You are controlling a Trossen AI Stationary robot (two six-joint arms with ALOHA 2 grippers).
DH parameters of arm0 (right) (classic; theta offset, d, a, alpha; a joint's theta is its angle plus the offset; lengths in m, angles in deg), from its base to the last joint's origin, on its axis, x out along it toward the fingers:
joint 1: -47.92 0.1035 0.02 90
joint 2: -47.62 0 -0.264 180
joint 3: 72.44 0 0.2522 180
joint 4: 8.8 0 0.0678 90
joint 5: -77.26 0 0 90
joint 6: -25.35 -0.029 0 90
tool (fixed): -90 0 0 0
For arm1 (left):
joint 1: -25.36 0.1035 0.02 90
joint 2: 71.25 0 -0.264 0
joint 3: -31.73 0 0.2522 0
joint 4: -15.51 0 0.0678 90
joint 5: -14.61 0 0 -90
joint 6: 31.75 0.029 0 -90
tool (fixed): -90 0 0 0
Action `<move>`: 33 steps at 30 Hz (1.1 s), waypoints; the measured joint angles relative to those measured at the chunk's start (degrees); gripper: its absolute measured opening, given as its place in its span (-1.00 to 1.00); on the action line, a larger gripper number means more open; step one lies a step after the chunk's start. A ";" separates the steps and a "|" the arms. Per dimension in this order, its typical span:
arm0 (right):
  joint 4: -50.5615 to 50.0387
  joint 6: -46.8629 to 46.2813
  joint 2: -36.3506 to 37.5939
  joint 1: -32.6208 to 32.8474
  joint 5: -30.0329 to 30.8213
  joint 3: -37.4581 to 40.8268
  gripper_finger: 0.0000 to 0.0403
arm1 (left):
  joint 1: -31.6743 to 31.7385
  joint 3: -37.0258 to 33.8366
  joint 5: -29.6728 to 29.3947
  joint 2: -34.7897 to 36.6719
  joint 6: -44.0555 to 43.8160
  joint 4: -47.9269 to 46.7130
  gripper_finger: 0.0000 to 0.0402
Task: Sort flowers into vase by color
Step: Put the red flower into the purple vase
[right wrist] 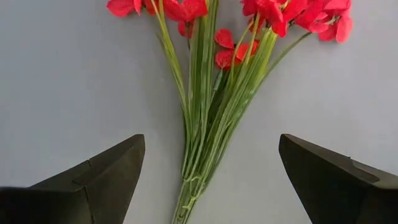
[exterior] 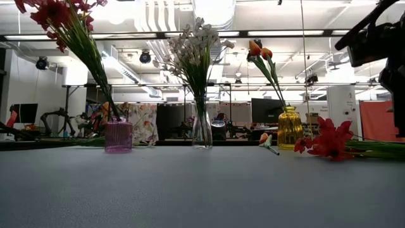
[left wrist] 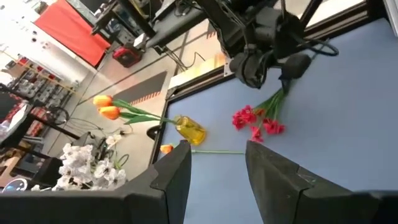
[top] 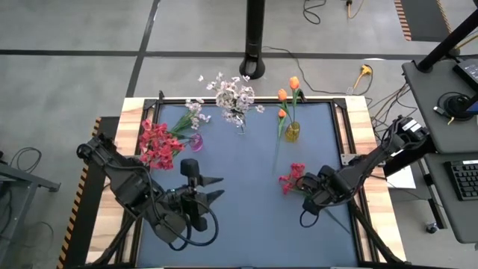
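The right tool hides the red spray's stems.

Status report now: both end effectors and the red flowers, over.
Right end effector open over red spray's stems on the mat. Left end effector open, waiting. Loose orange tulip beside yellow vase.
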 joint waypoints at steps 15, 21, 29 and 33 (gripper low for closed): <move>1.86 -1.61 -8.09 -0.02 -0.27 0.56 0.81 | -0.02 -1.95 0.04 -0.02 -3.18 0.05 -0.32; 2.37 -2.46 -8.56 -0.04 -0.32 0.67 0.79 | 0.00 -1.98 0.02 -0.02 -4.46 0.07 -0.32; 3.59 -2.79 -8.56 -0.07 0.59 0.67 0.31 | -0.01 -2.00 -0.36 -0.02 -6.07 0.07 -0.32; 3.80 -2.80 -8.56 -0.07 0.77 0.67 -0.02 | 0.00 -2.00 -0.40 -0.02 -6.23 0.07 -0.32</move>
